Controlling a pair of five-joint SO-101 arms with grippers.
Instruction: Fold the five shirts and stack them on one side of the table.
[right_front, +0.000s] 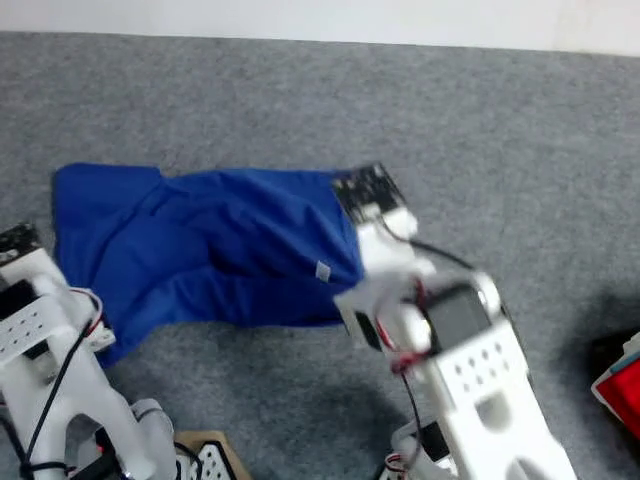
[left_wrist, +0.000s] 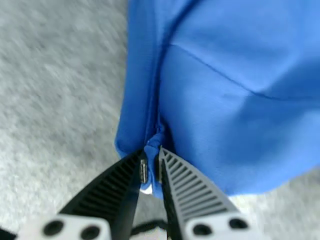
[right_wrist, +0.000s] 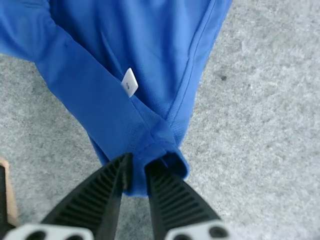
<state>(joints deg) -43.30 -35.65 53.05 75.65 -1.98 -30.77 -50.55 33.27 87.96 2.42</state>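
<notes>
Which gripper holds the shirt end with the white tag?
The right gripper: the white tag lies near its grip on the blue shirt; the left gripper pinches a tagless edge.

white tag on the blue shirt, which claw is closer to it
Right. The right claw pinches the blue shirt at the edge close to the white tag. The left claw pinches the shirt's opposite end, far from the tag.

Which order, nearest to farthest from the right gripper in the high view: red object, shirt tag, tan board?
From the right gripper:
1. White tag, on the blue shirt beside it.
2. Tan board, bottom edge, leftward.
3. Red object, right edge.
</notes>
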